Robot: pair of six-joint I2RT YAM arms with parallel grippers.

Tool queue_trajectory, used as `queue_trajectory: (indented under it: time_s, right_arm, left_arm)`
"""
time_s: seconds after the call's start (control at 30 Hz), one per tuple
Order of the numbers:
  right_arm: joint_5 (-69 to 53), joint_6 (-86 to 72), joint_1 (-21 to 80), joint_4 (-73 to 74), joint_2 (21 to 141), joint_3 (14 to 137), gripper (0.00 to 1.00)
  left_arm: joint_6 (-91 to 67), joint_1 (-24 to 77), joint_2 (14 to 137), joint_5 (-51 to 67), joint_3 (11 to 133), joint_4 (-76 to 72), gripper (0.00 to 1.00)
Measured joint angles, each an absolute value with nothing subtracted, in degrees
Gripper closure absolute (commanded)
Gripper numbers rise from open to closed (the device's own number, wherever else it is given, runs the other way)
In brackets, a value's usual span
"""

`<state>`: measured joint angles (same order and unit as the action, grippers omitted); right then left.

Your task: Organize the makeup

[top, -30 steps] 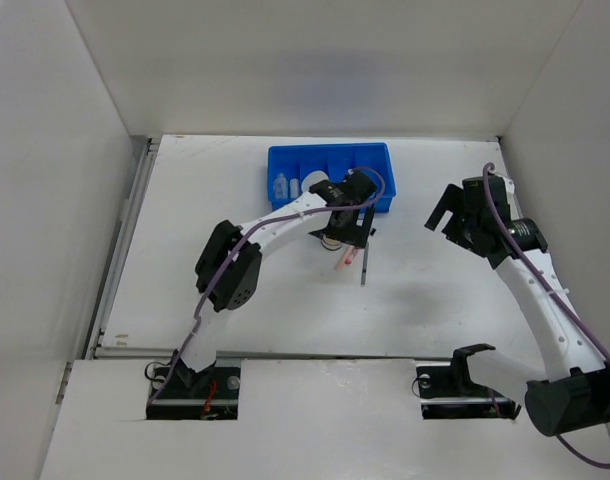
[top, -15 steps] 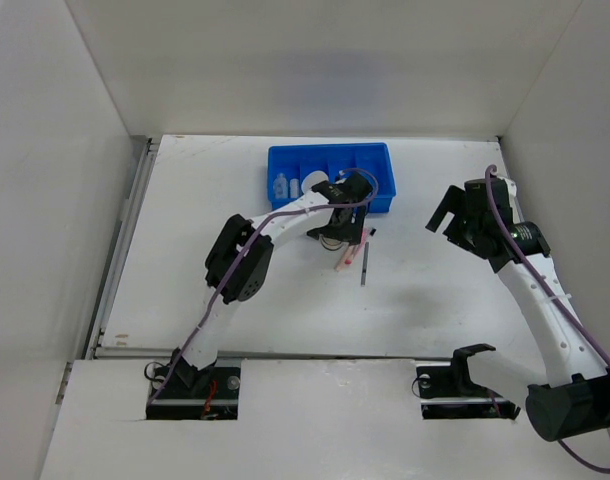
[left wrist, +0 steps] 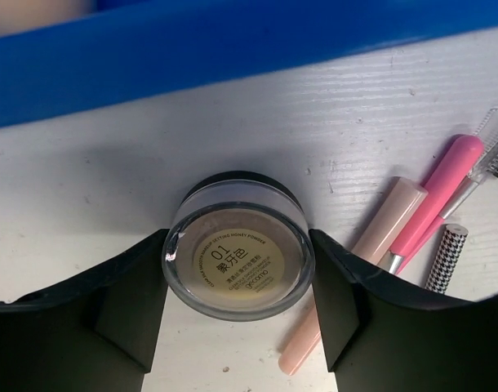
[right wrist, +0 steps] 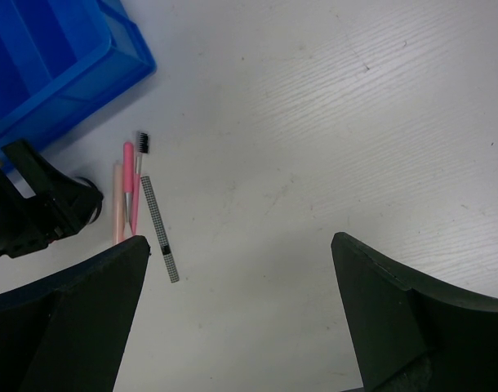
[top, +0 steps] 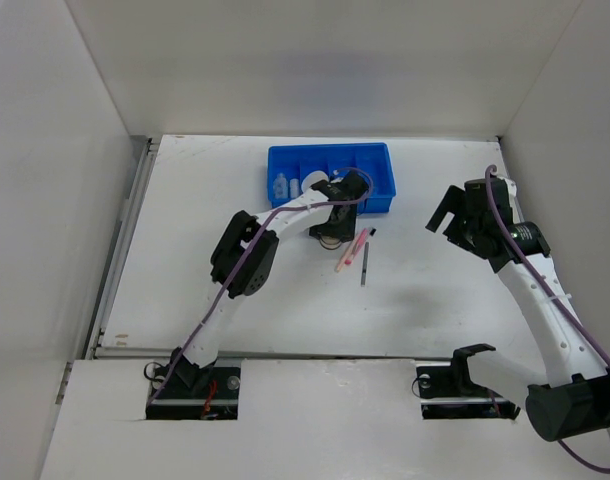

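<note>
Since the left gripper (left wrist: 238,273) clasps the round clear-plastic powder compact (left wrist: 237,245) by its smooth sides, expect something light, rigid and slippery; it stands on the white table (left wrist: 61,196) before the blue plastic tray (left wrist: 233,49). The right gripper (right wrist: 239,245) gapes empty.

Overhead cam; pencils (left wrist: 445,188) in all views

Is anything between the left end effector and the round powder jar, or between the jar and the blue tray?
Nothing visible: the left end effector clasps the jar; only open table lies before the tray.
</note>
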<state>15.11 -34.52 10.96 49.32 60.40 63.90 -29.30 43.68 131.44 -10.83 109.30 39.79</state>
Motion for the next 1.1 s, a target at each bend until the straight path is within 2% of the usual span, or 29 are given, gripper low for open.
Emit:
queue_trajectory:
  time_s: [0.17,0.4,0.53,0.73,0.93,1.1]
  right_arm:
    - [15.11,-34.52,10.96,49.32,60.4,63.9,0.0]
    - [15.11,-34.52,10.96,49.3,61.06,63.9,0.0]
    - [15.09,-34.52,10.96,49.3,61.58,63.9,0.0]
    - [15.14,-34.52,10.96,49.32,61.58,63.9,0.0]
    - [15.16,-34.52,10.96,49.56,61.58,63.92,0.0]
    - [15.16,-34.52,10.96,49.69,61.6,63.92,0.0]
  left_arm:
    - [-28.84,43.77,131.02,-11.35,109.3,40.45,0.73]
    - [-24.67,45.12,123.39,-10.57,110.15,44.07,0.74]
    - [-22.15,45.91,121.62,-9.17,118.56,45.63,0.74]
    - [-19.38,43.53,127.87,-6.46,138.43,44.05,0.74]
    - [-20.12,38.63,133.82,-1.08,140.16,37.28,0.73]
    - [-21.54,35.57,141.38,2.04,142.23,33.61,0.68]
